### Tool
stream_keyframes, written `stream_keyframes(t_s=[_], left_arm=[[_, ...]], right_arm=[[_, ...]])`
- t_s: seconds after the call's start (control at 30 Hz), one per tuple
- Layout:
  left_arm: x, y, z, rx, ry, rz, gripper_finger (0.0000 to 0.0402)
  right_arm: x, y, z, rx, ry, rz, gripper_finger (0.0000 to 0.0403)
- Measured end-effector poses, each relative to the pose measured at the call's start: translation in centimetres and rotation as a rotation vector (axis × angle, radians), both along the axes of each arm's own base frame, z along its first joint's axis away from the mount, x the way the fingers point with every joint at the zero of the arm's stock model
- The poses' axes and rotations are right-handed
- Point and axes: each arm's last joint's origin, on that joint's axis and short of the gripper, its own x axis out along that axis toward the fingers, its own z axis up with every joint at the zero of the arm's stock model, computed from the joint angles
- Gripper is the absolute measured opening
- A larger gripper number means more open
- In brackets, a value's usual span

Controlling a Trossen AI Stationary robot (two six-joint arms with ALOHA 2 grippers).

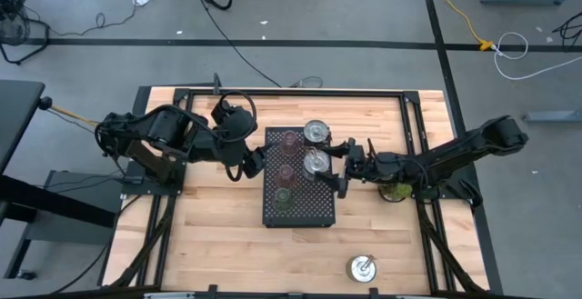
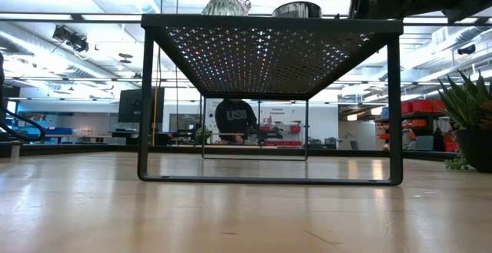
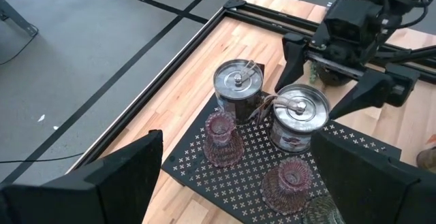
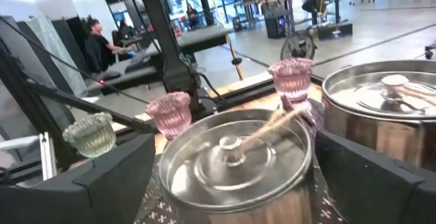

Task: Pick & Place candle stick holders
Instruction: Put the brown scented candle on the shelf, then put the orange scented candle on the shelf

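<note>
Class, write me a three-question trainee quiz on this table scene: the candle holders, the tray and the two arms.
1. How many silver holders stand on the black tray?
2. True or false: a third silver holder stands on the bare table, apart from the tray.
3. Which gripper has its open jaws either side of a silver holder: A left, B right?

Key
1. Two, along the tray's right side, beside three glass holders.
2. True.
3. B. The right gripper straddles it; the left gripper waits, open, at the tray's left edge.
</note>
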Motion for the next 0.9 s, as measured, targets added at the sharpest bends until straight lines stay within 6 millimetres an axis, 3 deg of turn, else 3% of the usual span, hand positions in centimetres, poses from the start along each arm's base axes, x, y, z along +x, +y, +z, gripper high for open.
stream_keyframes(t_s=[0.5, 0.7, 0.9], left_arm=[[0.0, 0.0, 0.0, 0.0, 0.0, 0.0, 0.0374], [0.0, 0.0, 0.0, 0.0, -0.001, 0.001, 0.0374], [0.0, 0.0, 0.0, -0.016, -0.013, 0.015, 0.0374]], right_arm=[[-3.0, 0.8, 3.5, 0.006, -0.095, 0.061, 0.04], [-5.8, 2.5, 5.3, 0.101, -0.152, 0.189, 0.04], [-8.0, 4.6, 5.2, 0.267, -0.071, 0.401, 0.04]])
